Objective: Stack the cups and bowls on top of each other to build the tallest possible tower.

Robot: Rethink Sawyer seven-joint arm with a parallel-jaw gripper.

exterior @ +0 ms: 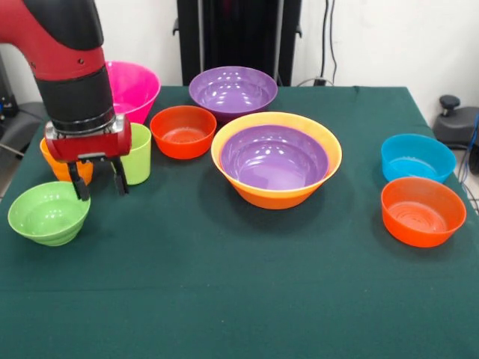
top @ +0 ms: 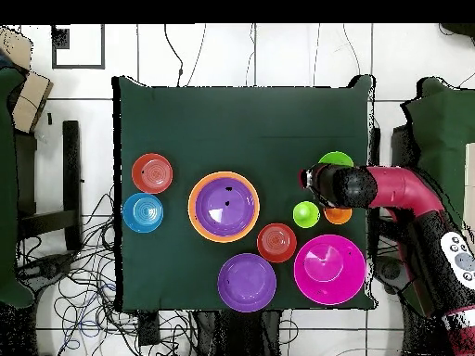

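Green cloth covers the worktop. Yellow-orange bowl, holding a purple bowl, sits well apart from the end effector, whose fingers hang open and empty just beside the small lime-green bowl, before the lime cup and orange cup.

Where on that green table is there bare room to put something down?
The near strip of the table in front of the yellow-orange bowl is bare, as is the gap between it and the blue bowl. The corner around the gripper and cups is crowded.
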